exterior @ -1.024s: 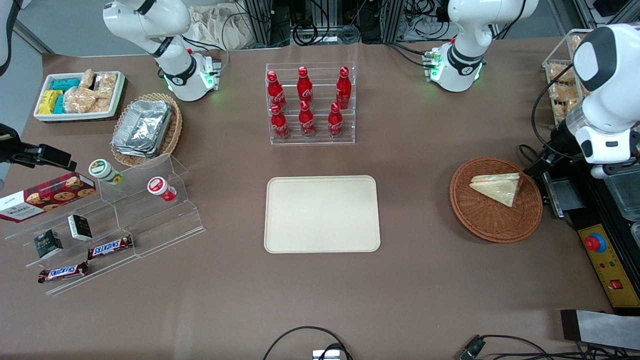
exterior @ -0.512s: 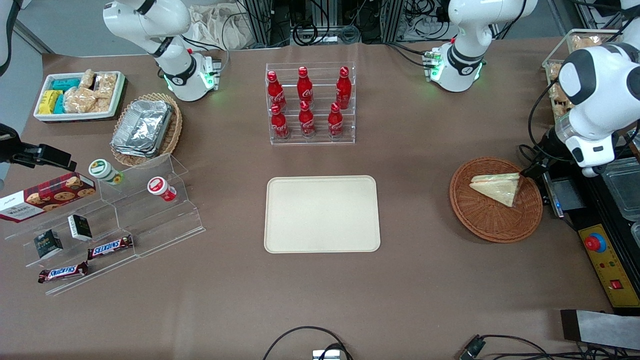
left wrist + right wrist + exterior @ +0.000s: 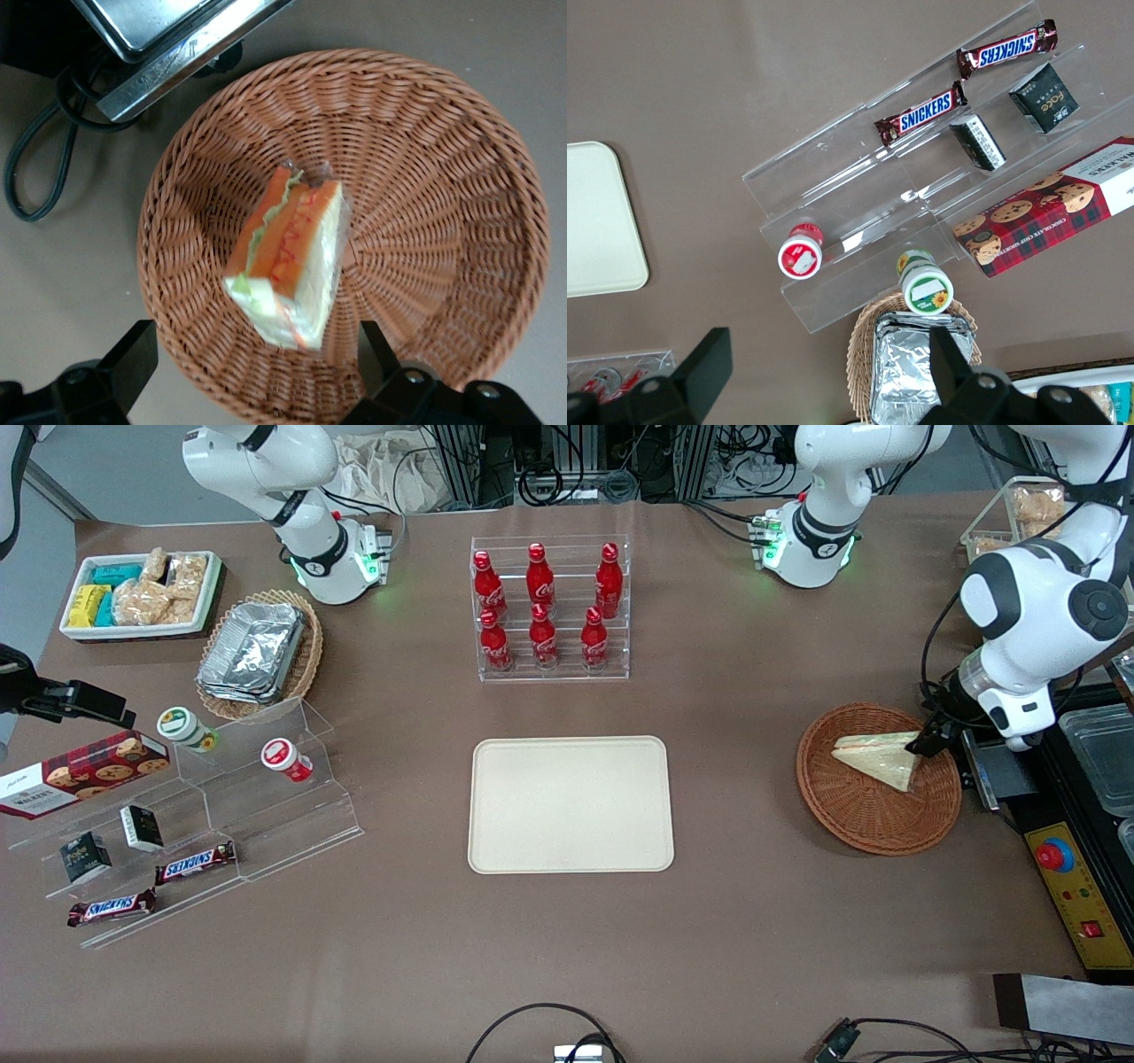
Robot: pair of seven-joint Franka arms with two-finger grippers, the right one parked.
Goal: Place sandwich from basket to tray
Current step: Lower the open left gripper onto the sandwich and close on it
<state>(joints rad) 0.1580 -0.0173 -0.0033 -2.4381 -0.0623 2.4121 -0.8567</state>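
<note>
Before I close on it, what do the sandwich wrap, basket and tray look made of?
Sandwich: thin clear film, probably plastic, glossy and crinkled at one end. Basket: woven wicker, reddish-brown, ribbed weave visible. Tray: looks like matte cream plastic, smooth with a low rim. Gripper hangs over the basket, jaws open.

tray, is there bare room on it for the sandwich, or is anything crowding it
The tray lies wholly bare inside its rim, with open table between it and the bottle rack and between it and the basket. Crowding is at the basket: the sandwich fills its middle, and the open gripper hangs above it.
</note>
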